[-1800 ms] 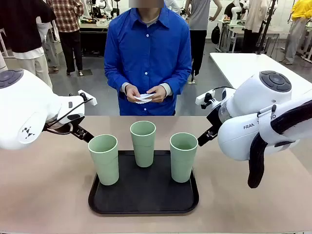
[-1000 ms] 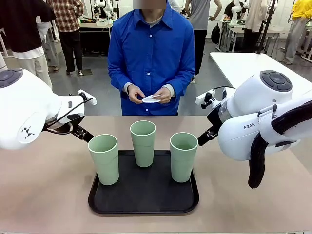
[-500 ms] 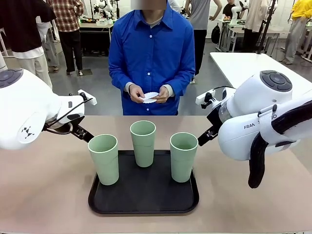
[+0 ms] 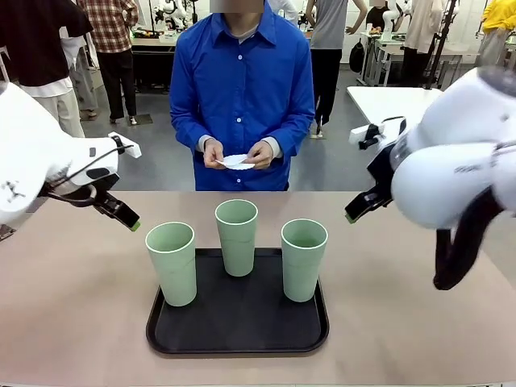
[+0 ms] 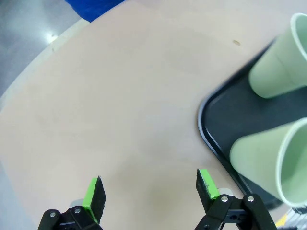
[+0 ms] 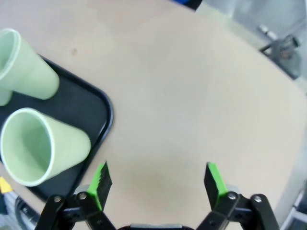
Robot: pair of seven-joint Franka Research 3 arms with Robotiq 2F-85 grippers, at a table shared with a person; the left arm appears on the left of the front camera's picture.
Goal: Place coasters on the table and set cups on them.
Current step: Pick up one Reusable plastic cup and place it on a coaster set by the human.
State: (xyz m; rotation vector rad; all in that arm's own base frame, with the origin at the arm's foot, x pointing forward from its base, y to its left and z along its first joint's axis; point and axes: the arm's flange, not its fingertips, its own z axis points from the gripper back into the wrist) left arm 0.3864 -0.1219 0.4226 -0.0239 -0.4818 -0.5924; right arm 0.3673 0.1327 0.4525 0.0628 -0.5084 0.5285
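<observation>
Three mint-green cups stand upright on a black tray (image 4: 238, 324): the left cup (image 4: 172, 262), the middle cup (image 4: 236, 235) and the right cup (image 4: 304, 258). At the far side of the table (image 4: 72, 322) a person holds the white coasters (image 4: 235, 161) in both hands at waist height. My left gripper (image 4: 119, 211) hovers open left of the tray, and my right gripper (image 4: 363, 205) hovers open to its right. In the left wrist view the left gripper (image 5: 151, 189) stands open over bare tabletop beside two cups (image 5: 268, 160). In the right wrist view the right gripper (image 6: 158, 179) does the same.
The tray (image 6: 100, 112) sits at the middle of the near half of the table. Bare tabletop lies on both sides of it and between it and the person. A white table (image 4: 403, 101) stands at the back right, and other people stand farther off.
Both arms have drawn outward and away from the tray, grippers still open. The person has shifted slightly left and keeps handling the coasters. The cups have not moved.
</observation>
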